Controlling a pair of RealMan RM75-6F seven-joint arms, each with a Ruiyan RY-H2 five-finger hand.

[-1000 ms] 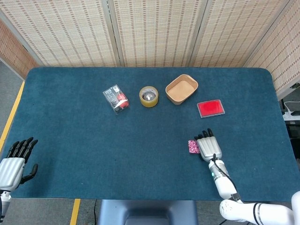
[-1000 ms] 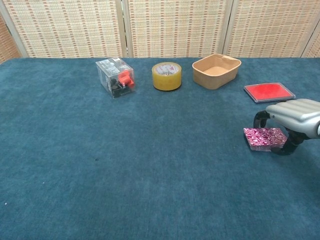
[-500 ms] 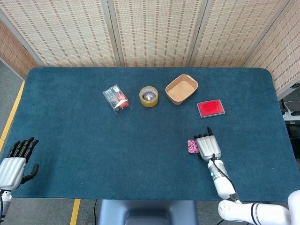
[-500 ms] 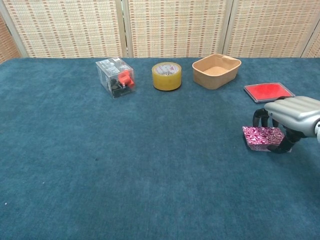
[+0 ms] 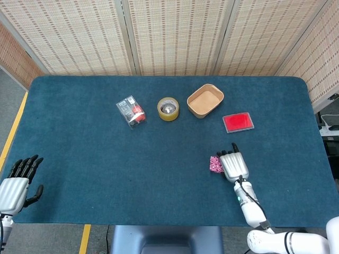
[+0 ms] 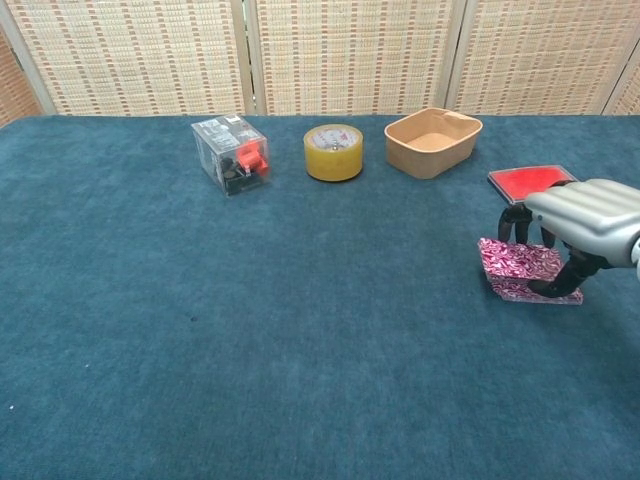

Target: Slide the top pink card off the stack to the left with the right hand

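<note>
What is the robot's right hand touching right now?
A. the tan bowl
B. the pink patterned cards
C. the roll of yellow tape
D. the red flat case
B: the right hand rests its fingertips on the pink cards, well apart from the other things on the table.

Before me lies a table covered in dark teal felt-like cloth (image 5: 106,169), its far corners rounded, filling most of the frame. Along the top stand beige woven-reed screen panels (image 5: 175,34) with pale frames, folded at angles. At the far left edge I see grey floor (image 5: 8,90) crossed by a yellow line (image 5: 15,129). The light is even and soft.
</note>
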